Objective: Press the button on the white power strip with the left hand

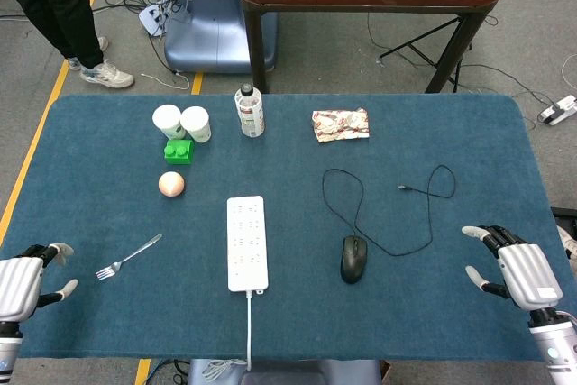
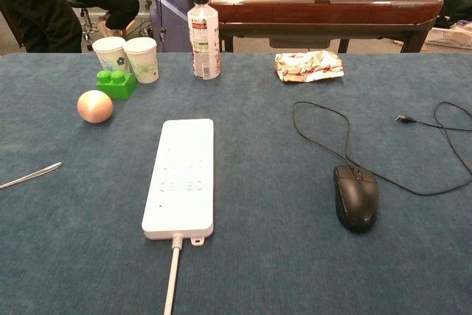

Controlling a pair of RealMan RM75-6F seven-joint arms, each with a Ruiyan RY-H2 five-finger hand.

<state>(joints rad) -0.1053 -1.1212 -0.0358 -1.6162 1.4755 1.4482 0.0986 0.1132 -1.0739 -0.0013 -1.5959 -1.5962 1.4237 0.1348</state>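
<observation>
Nothing done yet: left hand (image 1: 27,284) hovers at table (image 1: 433,313) edge, fingers apart, empty, well apart from white power strip (image 1: 247,242) mid-table. Right hand (image 1: 518,272) open too. Reach and press remain.

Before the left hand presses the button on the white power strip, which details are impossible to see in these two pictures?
- Button: on the power strip neither view shows it clearly; too small and white on white.
- Left hand: head view, cut off by the left edge; not in the chest view.
- Right hand: absent from the chest view as well.
- Strip's cord: runs off the bottom edge in the chest view; plug unseen.
- Fork: chest view, its prongs cut by the left edge.
</observation>
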